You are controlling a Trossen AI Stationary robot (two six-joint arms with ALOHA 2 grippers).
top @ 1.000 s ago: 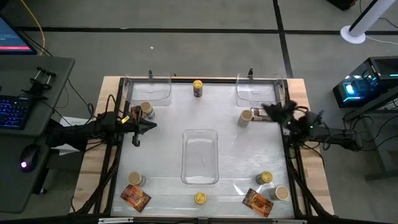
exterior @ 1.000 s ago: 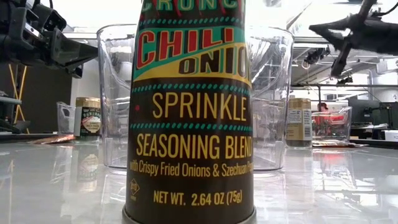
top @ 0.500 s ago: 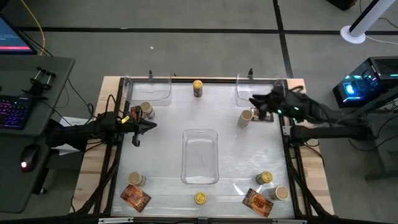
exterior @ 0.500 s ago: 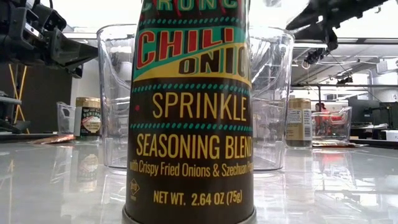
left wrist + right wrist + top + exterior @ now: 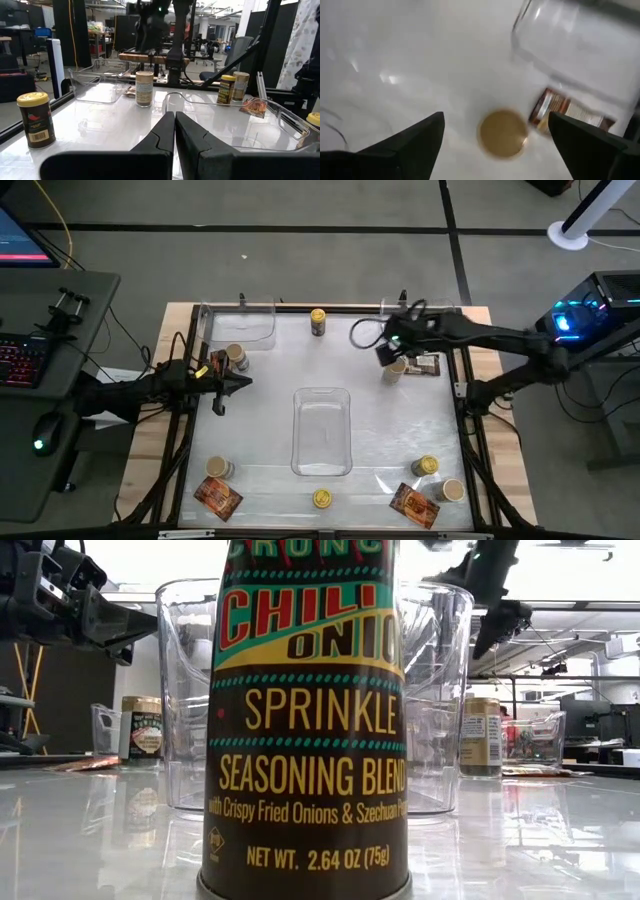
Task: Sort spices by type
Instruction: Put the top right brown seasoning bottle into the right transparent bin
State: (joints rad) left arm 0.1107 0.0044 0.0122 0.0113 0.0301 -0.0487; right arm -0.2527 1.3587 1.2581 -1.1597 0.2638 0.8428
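The spices stand scattered on the white table. A beige-lidded jar [image 5: 396, 368] stands upright at the far right, with an orange-red packet [image 5: 428, 363] lying flat beside it. My right gripper [image 5: 388, 352] hangs above this jar, tipped steeply down and open. In the right wrist view its fingers [image 5: 422, 137] stand wide to either side of the jar's lid [image 5: 503, 134], well above it and touching nothing. My left gripper [image 5: 235, 383] waits level at the left edge, shut and holding nothing [image 5: 175, 131]. Close to the low camera stands a yellow-lidded jar [image 5: 322, 498].
Clear trays sit at the far left [image 5: 240, 323], the far right [image 5: 415, 320] and the centre [image 5: 322, 430]. More jars stand at the far middle [image 5: 318, 320], the left [image 5: 237, 357], the near left [image 5: 219, 468] and the near right [image 5: 427, 466]. Packets lie near left [image 5: 217, 496] and near right [image 5: 413, 505].
My right gripper has swung out from the table's right edge toward the far-right jar. It sank, tipped from level to steeply downward, and its fingers have opened. No jar or packet has moved.
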